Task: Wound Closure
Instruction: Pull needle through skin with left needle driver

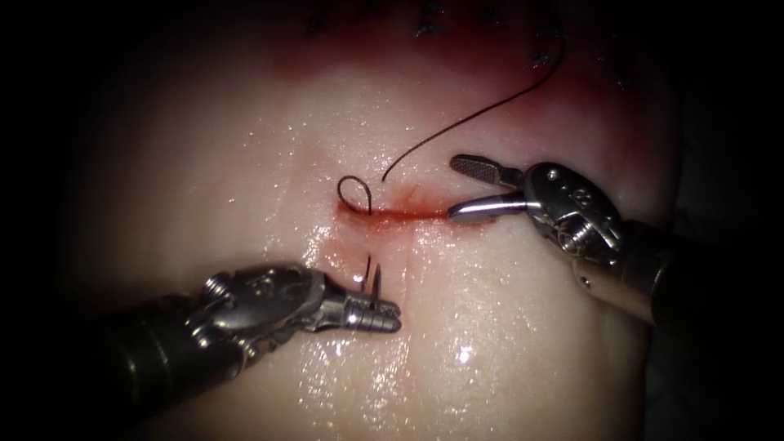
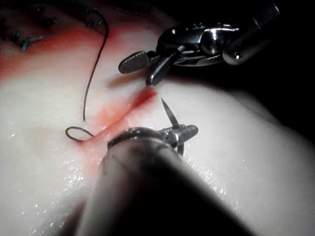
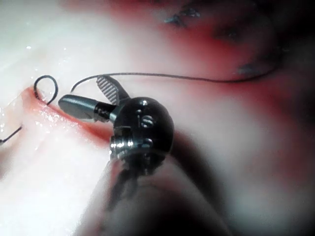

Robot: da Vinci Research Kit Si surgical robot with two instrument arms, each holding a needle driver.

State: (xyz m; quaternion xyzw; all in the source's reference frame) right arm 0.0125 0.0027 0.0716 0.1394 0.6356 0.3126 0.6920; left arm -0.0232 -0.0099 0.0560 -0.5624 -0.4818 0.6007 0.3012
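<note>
Glistening tissue (image 1: 490,327), red cut (image 1: 404,214) mid-frame. Left tool (image 1: 384,314) below cut, jaws clamped on needle (image 1: 376,286), point up, clear of tissue. Right tool (image 1: 478,189) jaws wide, empty, at cut's right end. Thread (image 1: 465,121) loops at left end.

left tool (image 1: 384,314) jaws clamped, right tool (image 1: 469,188) jaws spread

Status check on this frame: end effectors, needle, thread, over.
Left end effector shut on needle, clear of tissue. Right end effector open, empty, at the cut. Thread loops from the cut's left end.
</note>
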